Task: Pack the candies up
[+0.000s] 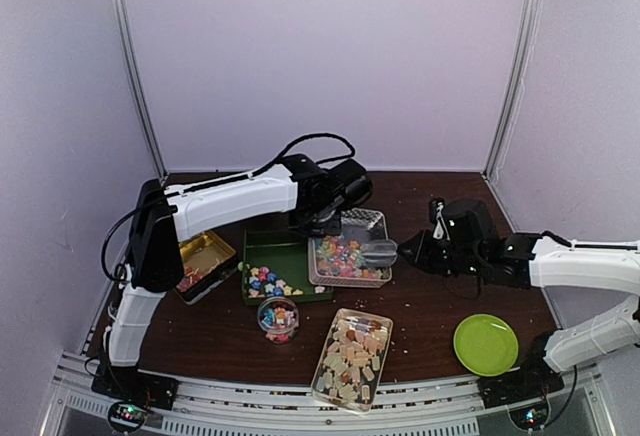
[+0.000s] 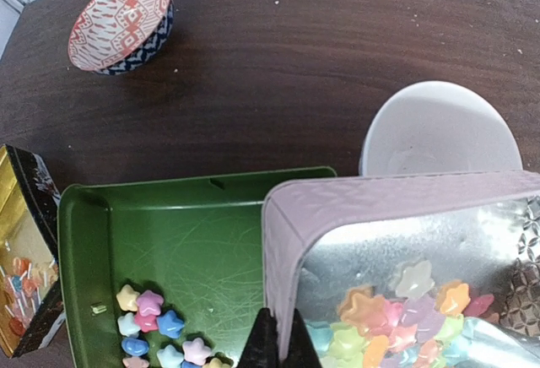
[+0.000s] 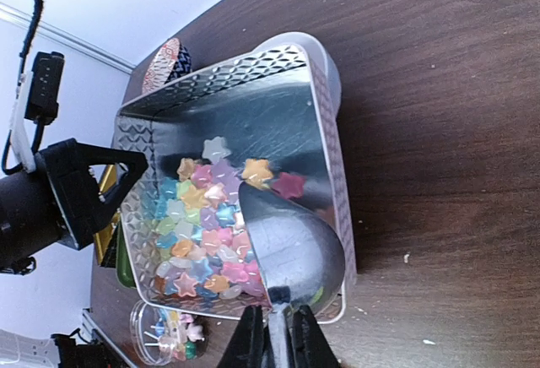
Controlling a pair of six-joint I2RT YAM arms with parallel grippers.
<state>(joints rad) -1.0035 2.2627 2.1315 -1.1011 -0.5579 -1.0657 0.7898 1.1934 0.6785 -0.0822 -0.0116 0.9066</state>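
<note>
**A:** What step is this?
**B:** Scooping the star candies (image 3: 202,216). They lie heaped in the silver tray (image 3: 253,89), middle of the right wrist view. The scoop (image 3: 291,246) sits in the heap at its lower right.

**A:** How do you do it well?
**B:** I judge it wants a low, shallow push into the heap, then a level lift so nothing rolls off. The tray must not slide on the worktop, so my other arm braces it.

**A:** And the grippers?
**B:** My right gripper (image 3: 274,334) is nearly closed, clamped on the scoop's thin handle at the bottom edge of the frame. My left gripper (image 2: 281,343) is pinched tight on the tray's wall, bottom middle of its view, with a finger on each side.

**A:** Any other candies?
**B:** A few stars lie in the green tray (image 2: 194,233), lower left of the left wrist view. Beige chunks (image 1: 350,351) fill the clear tray (image 1: 322,381), lower middle of the top view.
</note>
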